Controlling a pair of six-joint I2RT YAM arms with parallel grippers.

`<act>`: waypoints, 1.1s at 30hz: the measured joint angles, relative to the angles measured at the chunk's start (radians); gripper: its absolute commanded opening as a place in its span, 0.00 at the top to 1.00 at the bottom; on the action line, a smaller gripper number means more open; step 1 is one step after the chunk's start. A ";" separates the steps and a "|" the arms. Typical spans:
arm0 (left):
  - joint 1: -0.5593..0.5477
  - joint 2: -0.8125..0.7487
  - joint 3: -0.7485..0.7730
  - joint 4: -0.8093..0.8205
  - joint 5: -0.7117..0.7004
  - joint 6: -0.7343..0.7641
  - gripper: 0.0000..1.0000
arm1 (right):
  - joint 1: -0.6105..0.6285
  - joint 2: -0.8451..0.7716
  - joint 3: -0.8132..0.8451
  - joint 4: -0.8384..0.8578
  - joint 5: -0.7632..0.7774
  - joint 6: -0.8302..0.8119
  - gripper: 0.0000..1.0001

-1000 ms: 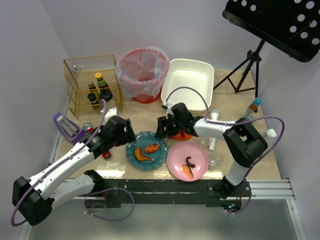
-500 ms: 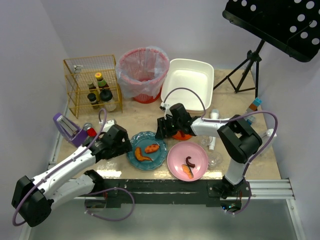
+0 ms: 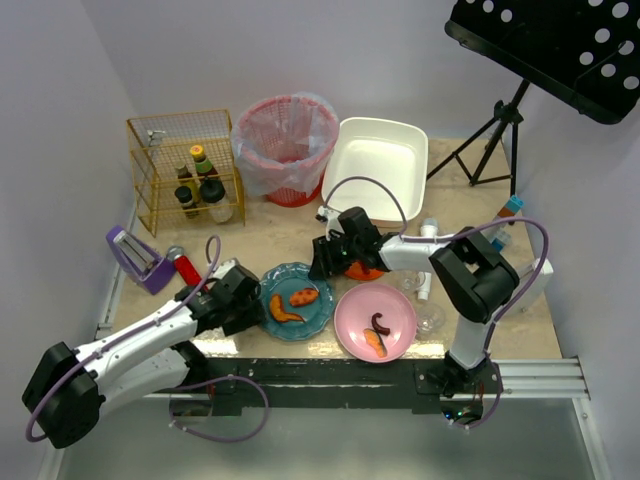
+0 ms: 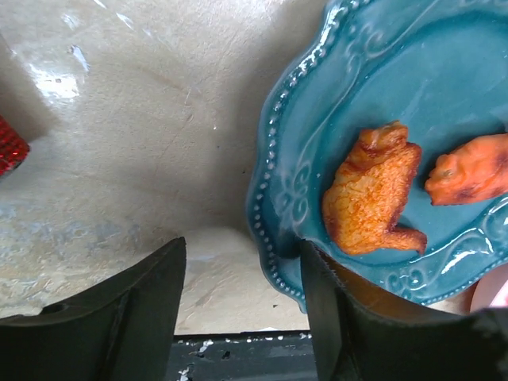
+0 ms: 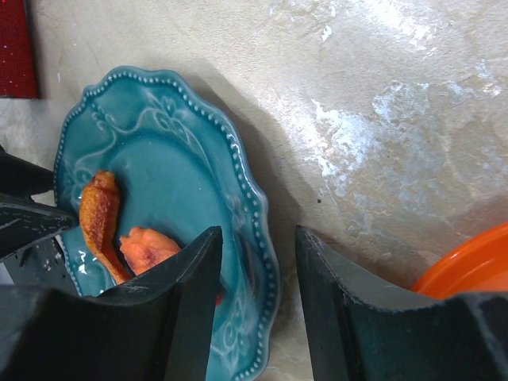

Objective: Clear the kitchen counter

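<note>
The beige kitchen counter [image 3: 290, 228] holds a teal plate [image 3: 296, 320] with two orange fried pieces [image 3: 292, 303]. My left gripper [image 3: 252, 304] is open at the plate's left rim. In the left wrist view [image 4: 242, 317] the rim of the plate [image 4: 373, 71] lies between the jaws, by the right finger. My right gripper [image 3: 322, 264] is open at the plate's far right rim. In the right wrist view [image 5: 258, 309] its jaws stand on either side of the rim of the plate [image 5: 171, 159]. Neither gripper holds anything.
A pink plate [image 3: 397, 307] with food sits right of the teal one, and an orange bowl [image 3: 360, 271] lies under the right arm. Behind are a white tub [image 3: 375, 165], a red bin [image 3: 287, 145] and a wire rack [image 3: 180, 170] of bottles. A red object [image 3: 187, 268] and a purple item [image 3: 135, 258] lie left; glasses [image 3: 430, 315] stand right.
My left gripper has moved toward the near edge, down to the teal plate's left rim, uncovering the red object. My right gripper has barely shifted.
</note>
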 measured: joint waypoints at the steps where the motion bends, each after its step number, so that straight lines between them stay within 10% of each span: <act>1: -0.001 0.000 -0.009 0.010 0.005 -0.002 0.42 | 0.000 0.002 0.000 0.004 -0.004 0.000 0.53; 10: -0.001 0.022 -0.040 0.116 0.035 -0.016 0.50 | 0.000 0.022 0.000 0.049 -0.050 0.001 0.47; 22: -0.001 0.031 -0.067 0.213 0.058 -0.016 0.51 | 0.005 0.021 -0.013 0.132 -0.096 0.034 0.04; 33: -0.001 0.028 -0.071 0.221 0.059 -0.016 0.51 | 0.010 0.001 -0.022 0.147 -0.010 0.047 0.01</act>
